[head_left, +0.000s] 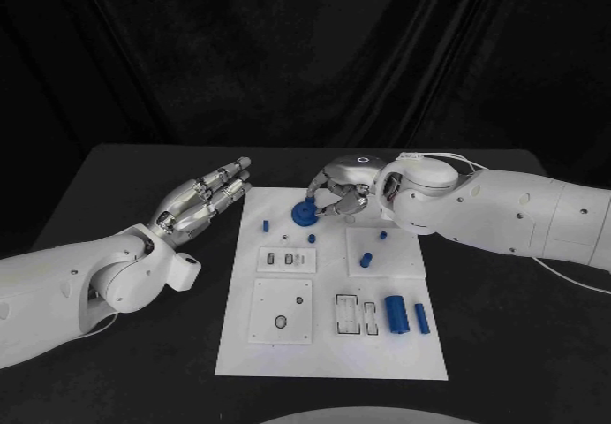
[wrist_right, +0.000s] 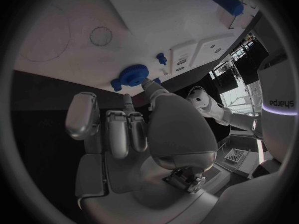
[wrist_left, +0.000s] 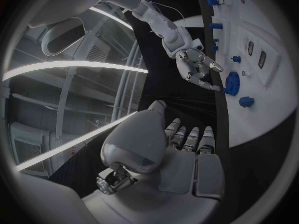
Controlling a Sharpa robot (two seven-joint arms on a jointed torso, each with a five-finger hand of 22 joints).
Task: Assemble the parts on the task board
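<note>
Right hand (head_left: 342, 196) poised over the far edge of the task board (head_left: 334, 353), fingers curled down with fingertips (wrist_right: 144, 83) touching or just short of the blue gear (head_left: 303, 215); grip opening, so best read as letting go of the part, not holding it. Left hand (head_left: 204, 201) hovering just beside the board's left edge, fingers straight and together, holding nothing.

Step in hand, as judged: releasing the gear on the board. To be done well: thumb and opposing finger opened clear of the toothed rim; hand lifted straight away, gear left lying flat. Risk: a one-sided push sliding the gear off the board's far edge onto the tabletop (head_left: 115, 177).

Gear: round, blue, toothed rim, raised hub at centre, lying flat directly beneath the right fingertips, at the board's far edge. Small blue block (wrist_right: 116, 83) just beside the gear, on the side toward the right palm. Small blue peg (head_left: 267, 225) near the gear, toward the left hand. Blue pin (head_left: 365, 260) nearer the robot than the right hand, below its wrist. Two blue cylinders (head_left: 397, 314) well apart from both hands, at the near right part of the board.
</note>
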